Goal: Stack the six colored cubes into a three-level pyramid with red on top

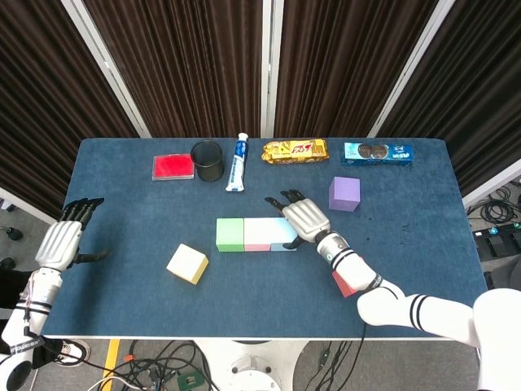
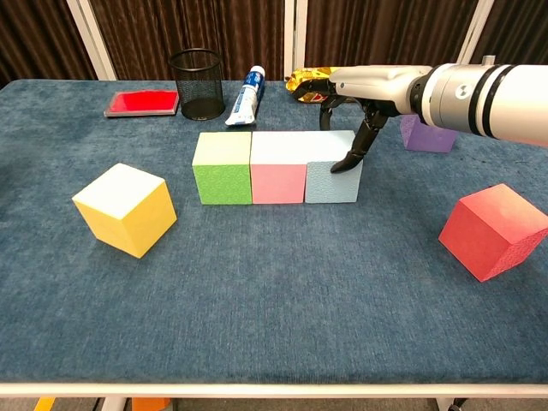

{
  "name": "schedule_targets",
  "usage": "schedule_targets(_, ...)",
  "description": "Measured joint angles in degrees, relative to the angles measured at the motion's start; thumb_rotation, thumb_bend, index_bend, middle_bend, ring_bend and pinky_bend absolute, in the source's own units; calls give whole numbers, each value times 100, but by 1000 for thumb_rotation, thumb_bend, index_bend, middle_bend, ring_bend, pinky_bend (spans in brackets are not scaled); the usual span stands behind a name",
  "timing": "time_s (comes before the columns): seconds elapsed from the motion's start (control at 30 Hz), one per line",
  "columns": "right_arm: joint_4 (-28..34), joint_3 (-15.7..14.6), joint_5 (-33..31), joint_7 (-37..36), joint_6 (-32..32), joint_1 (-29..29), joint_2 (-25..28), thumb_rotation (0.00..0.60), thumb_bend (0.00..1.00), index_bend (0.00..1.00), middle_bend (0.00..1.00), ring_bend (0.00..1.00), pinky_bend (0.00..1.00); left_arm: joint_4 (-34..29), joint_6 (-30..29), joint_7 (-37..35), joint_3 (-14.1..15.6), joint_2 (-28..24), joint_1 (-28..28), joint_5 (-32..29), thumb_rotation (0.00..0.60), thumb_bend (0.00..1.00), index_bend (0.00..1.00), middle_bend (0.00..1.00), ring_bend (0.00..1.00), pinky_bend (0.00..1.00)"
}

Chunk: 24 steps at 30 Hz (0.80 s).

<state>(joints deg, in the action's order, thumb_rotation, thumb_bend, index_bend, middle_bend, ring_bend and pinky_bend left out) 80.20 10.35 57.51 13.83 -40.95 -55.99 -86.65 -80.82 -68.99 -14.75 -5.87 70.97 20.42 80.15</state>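
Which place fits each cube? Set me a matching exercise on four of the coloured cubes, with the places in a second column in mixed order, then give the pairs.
Things:
1. yellow foam cube
2. red foam cube
3. purple foam cube
4. green foam cube

Places:
A. left end of the three-cube row
B. far side of the table, near the blue biscuit packet
C. alone on the near left, turned at an angle
D. near right, beside the right arm

Pairs: 1-C, 2-D, 3-B, 4-A
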Motion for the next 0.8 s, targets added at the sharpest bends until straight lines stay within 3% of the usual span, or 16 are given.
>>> schedule_targets(0.8,-168,-20,-28,35,36,-86,-144,600,209,0,535,11,0,63,22,-51,12,14,-4,1,600,177,79,75,0,47)
